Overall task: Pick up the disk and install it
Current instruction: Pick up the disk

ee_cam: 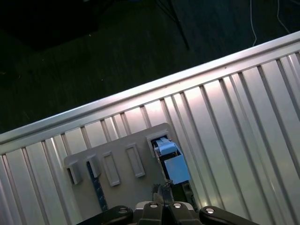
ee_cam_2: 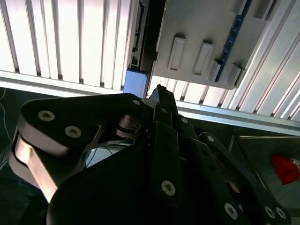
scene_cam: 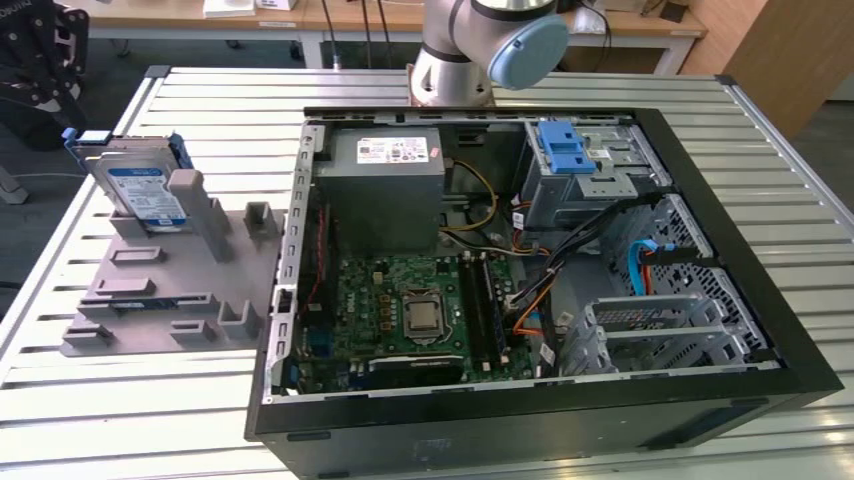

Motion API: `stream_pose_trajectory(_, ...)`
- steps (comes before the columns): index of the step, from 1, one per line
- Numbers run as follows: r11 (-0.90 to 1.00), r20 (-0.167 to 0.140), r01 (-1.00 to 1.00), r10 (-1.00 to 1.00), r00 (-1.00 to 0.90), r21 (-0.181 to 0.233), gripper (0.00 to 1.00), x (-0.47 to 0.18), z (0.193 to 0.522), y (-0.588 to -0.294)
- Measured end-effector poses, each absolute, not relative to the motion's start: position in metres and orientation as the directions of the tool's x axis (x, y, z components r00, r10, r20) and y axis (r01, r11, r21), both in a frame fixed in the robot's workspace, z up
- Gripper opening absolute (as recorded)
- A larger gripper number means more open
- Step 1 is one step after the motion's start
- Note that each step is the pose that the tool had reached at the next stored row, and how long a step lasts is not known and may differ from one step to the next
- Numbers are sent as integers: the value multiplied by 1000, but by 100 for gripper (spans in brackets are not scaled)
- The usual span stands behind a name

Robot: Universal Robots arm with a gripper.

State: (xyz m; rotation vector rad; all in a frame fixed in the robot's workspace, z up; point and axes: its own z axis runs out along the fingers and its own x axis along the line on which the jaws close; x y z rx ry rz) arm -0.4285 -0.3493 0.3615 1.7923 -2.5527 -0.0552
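Task status: not begun, by my reading. Pick-up and installation are both outstanding.

At the exterior view's left, the disk [scene_cam: 140, 193] stands upright on edge in its slot at the back of the grey fixture [scene_cam: 174, 290], which lies flat on the worktop [scene_cam: 134, 400]. Nothing is touching the disk.

The gripper [ee_cam_2: 159, 91] hangs near the worktop's edge, with floor below part of it. Its tip points toward the blue end of the disk and stops just short of it. In both wrist views the jaws meet at their tips, so I judge them closed and holding nothing.

In the middle of the exterior view the case [scene_cam: 534, 430] lies open on its side, board and wiring exposed. Toward the exterior view's right, the cage [scene_cam: 587, 185] sits at the back of the case under its blue latch [scene_cam: 567, 150]. I cannot tell from here whether a bay is free.

Arm pose: the arm [scene_cam: 487, 40] rises behind the case at the back of the worktop, and only its lower joint is visible there.
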Motion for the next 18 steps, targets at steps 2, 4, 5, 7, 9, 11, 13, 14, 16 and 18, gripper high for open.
stream_pose_trajectory(2,330,-2,-943,-944,-331,42,11,-428,362,-349)
stream_pose_trajectory(4,322,-2,-946,-947,-322,42,11,-428,362,-349)
stream_pose_trajectory(5,318,-2,-947,-948,-318,42,11,-428,362,-349)
stream_pose_trajectory(7,310,-2,-950,-951,-311,42,11,-428,362,-349)
stream_pose_trajectory(9,304,-2,-952,-953,-304,41,11,-428,362,-349)
stream_pose_trajectory(11,299,-2,-953,-954,-299,42,11,-428,362,-349)
stream_pose_trajectory(13,297,-2,-954,-955,-297,42,11,-428,362,-349)
stream_pose_trajectory(14,297,-2,-954,-955,-297,42,11,-428,362,-349)
stream_pose_trajectory(16,297,-2,-954,-955,-297,42,11,-428,362,-349)
stream_pose_trajectory(18,296,-2,-954,-955,-297,42,11,-428,362,-349)
